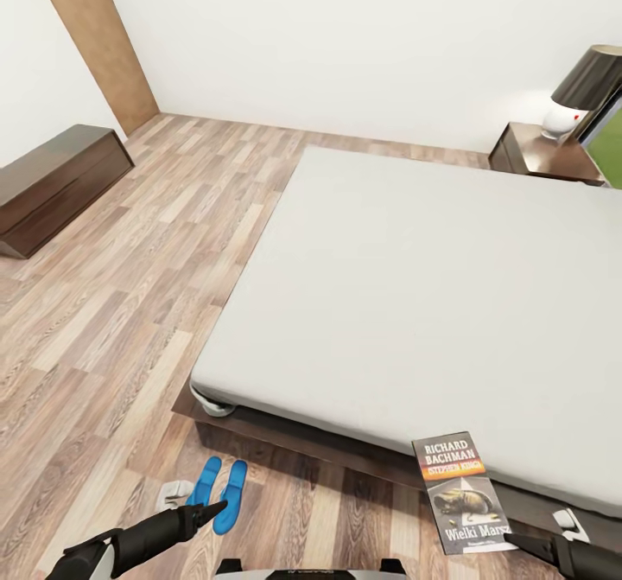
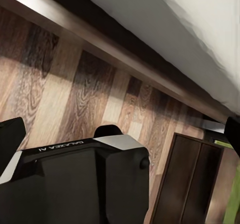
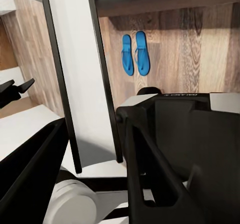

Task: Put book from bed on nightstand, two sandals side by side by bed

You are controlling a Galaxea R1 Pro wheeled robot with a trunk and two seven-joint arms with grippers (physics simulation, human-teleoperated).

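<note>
A bedroom's plank floor (image 1: pixel 130 303) runs beside the bed (image 1: pixel 432 286), its grey mattress bare; a long dark bench (image 1: pixel 52 182) lies against the far left wall, well apart; the nightstand (image 1: pixel 540 152) stands at the bed's far corner, carrying a lamp (image 1: pixel 583 92); the book (image 1: pixel 458 492) hangs past the mattress's near edge, clamped edge-on in the right pincer (image 3: pixel 92 149); the two sandals (image 1: pixel 223 489) lie side by side on the floor just off the bed's near corner; the left pincer (image 1: pixel 216 508) hovers over them, whether apart or together cannot be told.

Book (image 1: pixel 461 493) overhanging bed (image 1: pixel 415 295) edge, blue sandals (image 1: pixel 220 492) paired
</note>
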